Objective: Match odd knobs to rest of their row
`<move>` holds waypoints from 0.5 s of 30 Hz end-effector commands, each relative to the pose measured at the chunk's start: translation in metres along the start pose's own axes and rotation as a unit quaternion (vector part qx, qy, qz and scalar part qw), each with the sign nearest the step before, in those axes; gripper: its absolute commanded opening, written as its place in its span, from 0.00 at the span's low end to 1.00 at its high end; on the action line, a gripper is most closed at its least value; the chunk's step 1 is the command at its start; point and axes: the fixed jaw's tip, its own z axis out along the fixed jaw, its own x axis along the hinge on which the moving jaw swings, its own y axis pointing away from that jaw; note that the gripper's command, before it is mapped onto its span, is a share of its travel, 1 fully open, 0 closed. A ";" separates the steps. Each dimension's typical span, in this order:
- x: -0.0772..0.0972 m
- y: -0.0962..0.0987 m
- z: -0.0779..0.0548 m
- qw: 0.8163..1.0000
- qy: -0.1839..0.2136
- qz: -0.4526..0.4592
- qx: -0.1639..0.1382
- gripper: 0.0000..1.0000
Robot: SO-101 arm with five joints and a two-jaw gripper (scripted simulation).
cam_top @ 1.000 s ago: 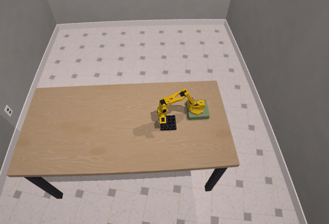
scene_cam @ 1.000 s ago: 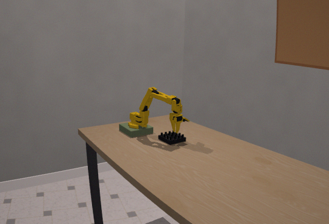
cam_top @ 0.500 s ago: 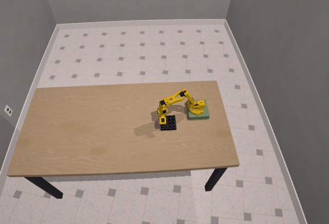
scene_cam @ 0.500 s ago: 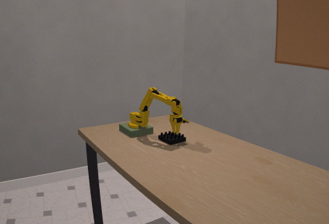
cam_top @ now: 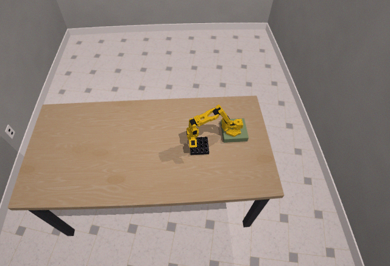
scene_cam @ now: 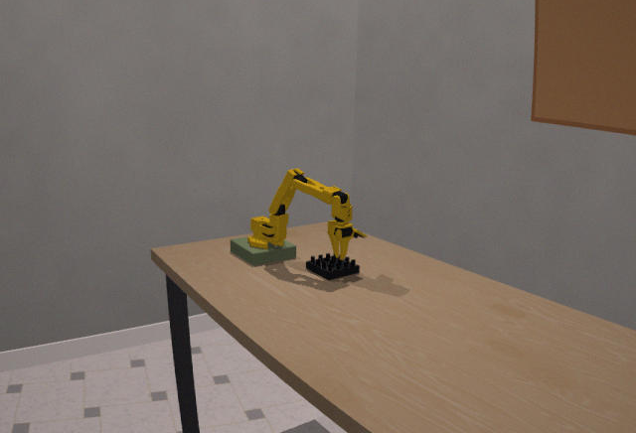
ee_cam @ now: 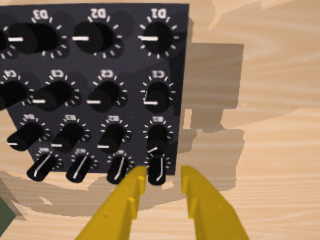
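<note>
Table (cam_top: 94, 162): pale wood grain, flat.
Knob box (ee_cam: 131, 60): matte black square, cylindrical knobs.
Gripper (ee_cam: 164, 172): yellow tapered fingers, narrow, empty, above box edge.

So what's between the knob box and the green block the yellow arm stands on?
Just a bare strip of wooden table, shaded by the arm, separates the knob box from the green block. The top view shows it.

Grey walls (scene_cam: 154, 84), tiled floor (cam_top: 176, 61)

My arm (cam_top: 206, 116) stands on a base (cam_top: 244, 135) on the table (cam_top: 94, 162); the knob box (cam_top: 201, 147) lies just beside it, under my gripper (ee_cam: 162, 192).
</note>
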 end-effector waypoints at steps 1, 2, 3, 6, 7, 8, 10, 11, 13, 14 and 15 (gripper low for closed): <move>0.000 0.004 0.005 1.000 0.003 0.001 -0.011 0.10; 0.000 0.004 0.005 1.000 0.003 0.001 -0.011 0.10; 0.000 0.004 0.005 1.000 0.003 0.001 -0.011 0.10; 0.000 0.004 0.005 1.000 0.003 0.001 -0.011 0.10; 0.000 0.004 0.005 1.000 0.003 0.001 -0.011 0.10; 0.000 0.005 0.006 1.000 0.003 0.001 -0.011 0.10; 0.000 0.006 0.007 1.000 0.003 0.001 -0.011 0.10; 0.000 0.006 0.007 1.000 0.003 0.001 -0.011 0.10; 0.000 0.007 0.008 1.000 0.003 0.001 -0.011 0.10; 0.000 0.007 0.009 1.000 0.003 0.001 -0.011 0.10; 0.000 0.008 0.009 1.000 0.003 0.001 -0.011 0.10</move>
